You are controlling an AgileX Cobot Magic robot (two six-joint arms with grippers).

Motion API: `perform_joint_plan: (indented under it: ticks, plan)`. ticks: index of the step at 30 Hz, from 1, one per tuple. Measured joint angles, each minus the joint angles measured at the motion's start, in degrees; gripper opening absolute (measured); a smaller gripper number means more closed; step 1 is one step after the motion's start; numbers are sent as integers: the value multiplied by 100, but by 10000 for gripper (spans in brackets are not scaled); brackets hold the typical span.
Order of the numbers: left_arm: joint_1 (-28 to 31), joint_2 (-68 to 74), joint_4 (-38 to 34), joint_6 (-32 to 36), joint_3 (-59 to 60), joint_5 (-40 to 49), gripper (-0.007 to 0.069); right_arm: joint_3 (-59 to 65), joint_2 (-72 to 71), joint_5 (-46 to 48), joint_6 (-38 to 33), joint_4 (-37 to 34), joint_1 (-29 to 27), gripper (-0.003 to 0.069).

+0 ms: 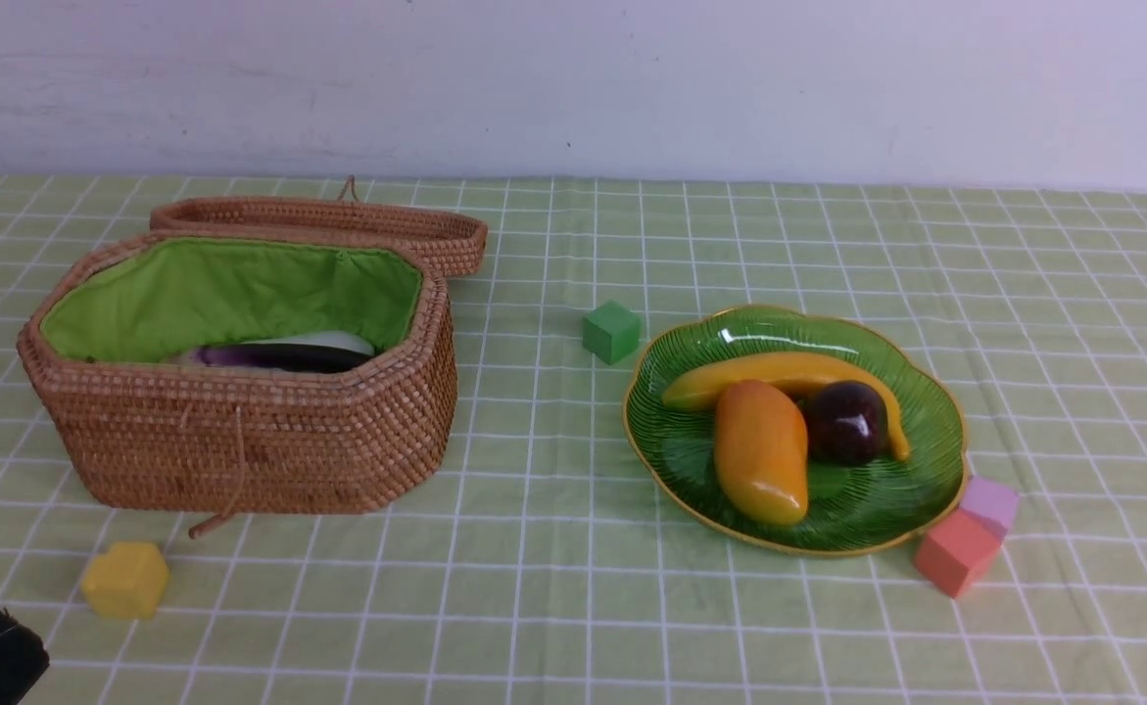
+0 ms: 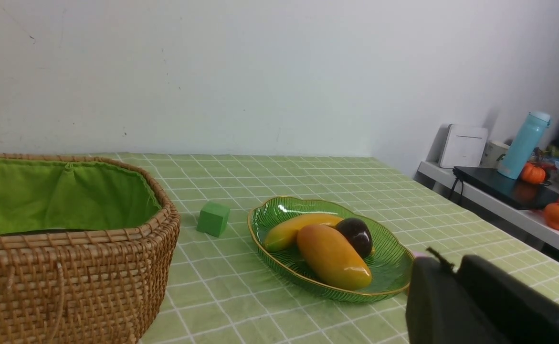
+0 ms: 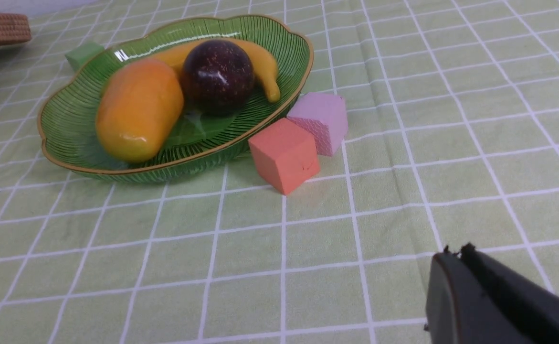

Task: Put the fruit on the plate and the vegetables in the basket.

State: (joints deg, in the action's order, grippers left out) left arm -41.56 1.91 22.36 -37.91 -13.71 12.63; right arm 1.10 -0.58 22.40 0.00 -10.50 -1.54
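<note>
Front view gives us the whole table [image 1: 573, 607], so we start with its biggest load: the basket [image 1: 240, 431] near the left edge, stiff woven wicker with a soft green lining, lid thrown back, bulky but, we judge, light enough to take by its rim. Inside we can make out the eggplant [image 1: 279, 357], glossy, dark and probably slippery, with the radish [image 1: 333, 341] pale just behind it; the carrot we cannot see, though the wall may well hide it. Toward the right edge sits the plate [image 1: 886, 509], glass by its sheen, so we would treat it as fragile and lift it from under its gold rim, if at all. On it lie the banana [image 1: 759, 370], easiest to pinch across its middle, the mango [image 1: 761, 452], plump, smooth and apt to slide, and the mangosteen [image 1: 847, 423], round and likely to roll. Both sorts look finished to us. Small foam blocks stand around, one green [image 1: 612, 331], one orange [image 1: 955, 553] touching the plate. Our left claw [image 2: 444, 267] and right claw [image 3: 453, 258] are each clenched on nothing. We find no writing or brand that can be read.
</note>
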Motion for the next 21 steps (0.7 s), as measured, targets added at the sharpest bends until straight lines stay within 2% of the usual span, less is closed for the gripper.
perform_joint_plan:
  ticks: [8, 12, 14, 18, 21]
  plan:
    - [7, 0, 0, 46, 5, 0, 69, 0, 0, 6, 0, 11, 0, 15]
    - [243, 0, -337, 624, 5, -30, 70, 0, 0, 6, 0, 11, 0, 18]
    - [733, 0, -874, 1420, 5, -41, 63, 0, 0, 6, 0, 11, 0, 22]
    - [1887, -101, -1926, 2748, 19, -46, -13, 0, 0, 6, 0, 11, 0, 23]
    - [2646, -241, -2297, 3357, 164, -106, -13, 0, 0, 6, 0, 11, 0, 27]
